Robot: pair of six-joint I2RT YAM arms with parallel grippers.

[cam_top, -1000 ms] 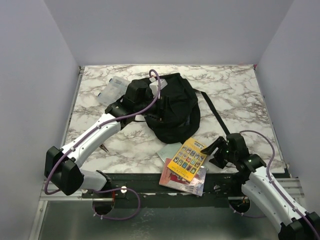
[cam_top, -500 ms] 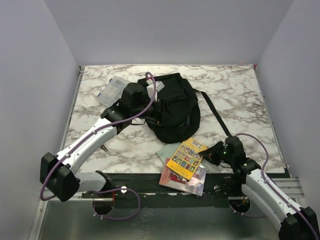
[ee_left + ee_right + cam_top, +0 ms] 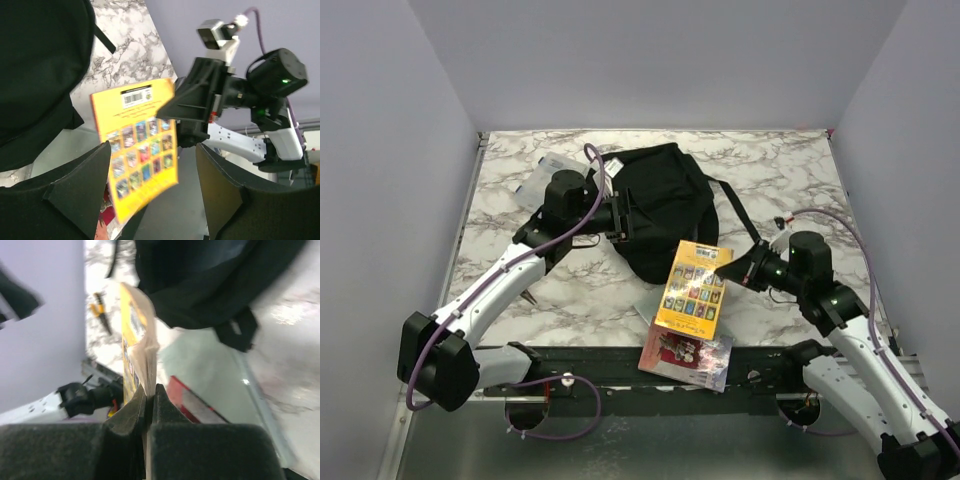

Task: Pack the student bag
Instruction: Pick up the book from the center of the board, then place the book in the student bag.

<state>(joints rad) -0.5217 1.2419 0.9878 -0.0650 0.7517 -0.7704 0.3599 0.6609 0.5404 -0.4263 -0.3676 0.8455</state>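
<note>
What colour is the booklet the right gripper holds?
Yellow booklet, with a grid of small coloured pictures and a barcode; left wrist view shows it best.

Yellow showing bright against black, over grey-veined marble.
The black right gripper [image 3: 725, 267] is pinching a bright yellow booklet [image 3: 695, 290] carrying a grid of small multicoloured squares and a white barcode patch. Beyond its fingertips the student bag [image 3: 665, 205] is lying plain black on the white, grey-veined marble table [image 3: 790, 170]. Below the hand a red book [image 3: 685, 355] and a pale green sheet [image 3: 648, 300] are showing, and purple cables [image 3: 259, 25] are trailing over white arms [image 3: 495, 285].
</note>
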